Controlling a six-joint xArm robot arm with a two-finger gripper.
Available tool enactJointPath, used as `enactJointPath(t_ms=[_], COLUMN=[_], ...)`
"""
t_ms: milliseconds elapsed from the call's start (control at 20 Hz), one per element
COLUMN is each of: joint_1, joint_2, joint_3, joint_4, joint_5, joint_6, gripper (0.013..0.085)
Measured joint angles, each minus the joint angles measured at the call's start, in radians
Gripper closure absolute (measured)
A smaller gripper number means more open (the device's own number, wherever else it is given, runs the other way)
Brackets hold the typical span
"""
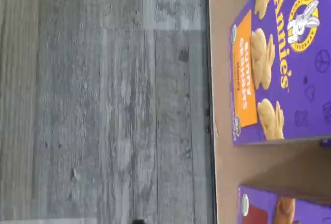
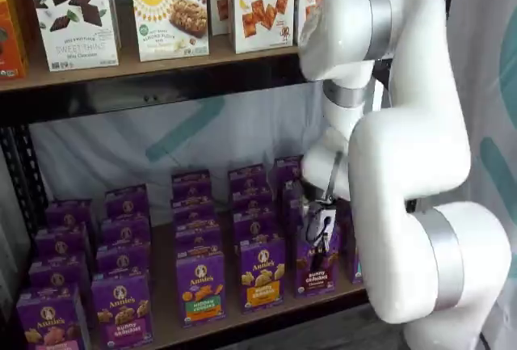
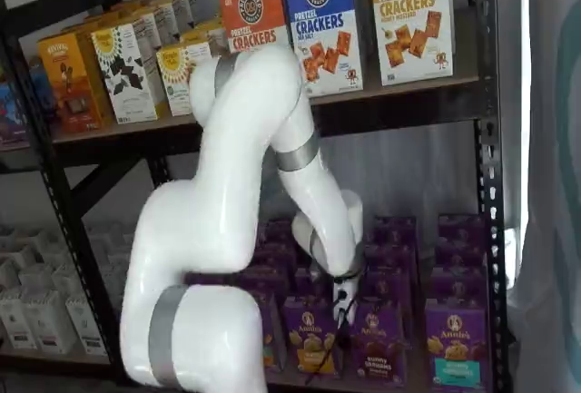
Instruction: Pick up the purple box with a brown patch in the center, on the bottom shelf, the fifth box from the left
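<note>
Shelf views both showed the white arm (image 2: 404,148) bent down in front of the bottom shelf (image 2: 266,314), which carried rows of purple Annie's cartons. I located the purple box (image 2: 317,265) in the front row, upright, dark brown crackers on its face, just right of an orange-banded carton (image 2: 262,271). The gripper (image 2: 317,233) hung directly before the purple box's upper part; in a shelf view its white body sat over the box top. I could not tell whether the fingers were spread or together. Wrist view, turned sideways, gave grey plank floor (image 1: 103,100), the shelf edge, and the orange-banded carton with tan bunny crackers.
</note>
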Motion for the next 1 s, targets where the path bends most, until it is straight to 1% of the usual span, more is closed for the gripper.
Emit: enactJointPath(t_ms=[50, 100, 150, 250, 350, 400, 450, 550, 600, 650, 750, 850, 950, 1000], joint_1=[-0.002, -0.004, 0.001, 0.013, 0.023, 0.027, 0.032, 0.044, 0.050, 0.054, 0.059, 0.061, 0.060, 0.059], joint_2=[-0.001, -0.005, -0.008, -0.013, -0.016, -0.019, -0.023, -0.030, -0.033, -0.036, -0.040, -0.043, -0.043, -0.043], joint_3=[-0.002, -0.002, 0.002, 0.012, 0.016, 0.017, 0.018, 0.021, 0.022, 0.024, 0.025, 0.022, 0.016, 0.013], joint_4=[-0.011, -0.034, -0.035, -0.018, 0.024, 0.059, 0.110, 0.237, 0.292, 0.335, 0.394, 0.464, 0.510, 0.520], joint_5=[0.014, 0.042, 0.049, 0.048, 0.049, 0.055, 0.060, 0.061, 0.057, 0.055, 0.056, 0.058, 0.064, 0.066], joint_6=[0.010, 0.032, 0.038, 0.032, 0.001, -0.027, -0.070, -0.175, -0.220, -0.255, -0.304, -0.364, -0.405, -0.413], gripper=[0.0130, 0.0130, 0.0130, 0.0130, 0.0130, 0.0130, 0.0130, 0.0130, 0.0130, 0.0130, 0.0130, 0.0130, 0.0130, 0.0130])
